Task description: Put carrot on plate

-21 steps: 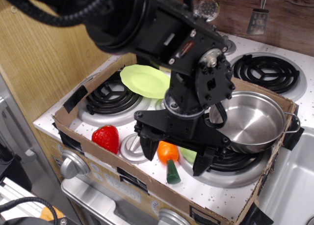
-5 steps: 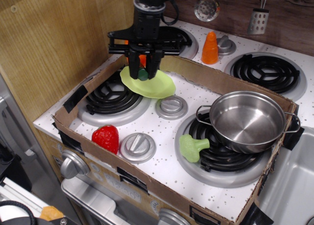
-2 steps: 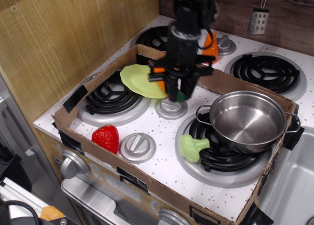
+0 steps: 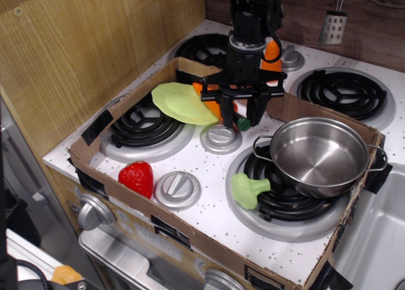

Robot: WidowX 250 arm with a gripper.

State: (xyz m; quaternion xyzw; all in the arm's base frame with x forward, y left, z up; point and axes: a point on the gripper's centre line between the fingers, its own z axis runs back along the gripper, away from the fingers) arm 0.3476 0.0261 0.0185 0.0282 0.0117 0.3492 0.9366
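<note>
Change since earlier frames: gripper has shifted right off the plate, which now sits tilted; carrot has gone along.
Cardboard tray: walls hem the work area; open stove top lies between plate and steel pot.
Plate: lime-green, over the back edge of the front-left burner.
Gripper: fingers apart, straddling the carrot; a firm grip cannot be told.
Carrot: beside the plate's right rim, green end toward the pot.
Step judged: placement unfinished; next move needs a leftward carry over the plate.
</note>
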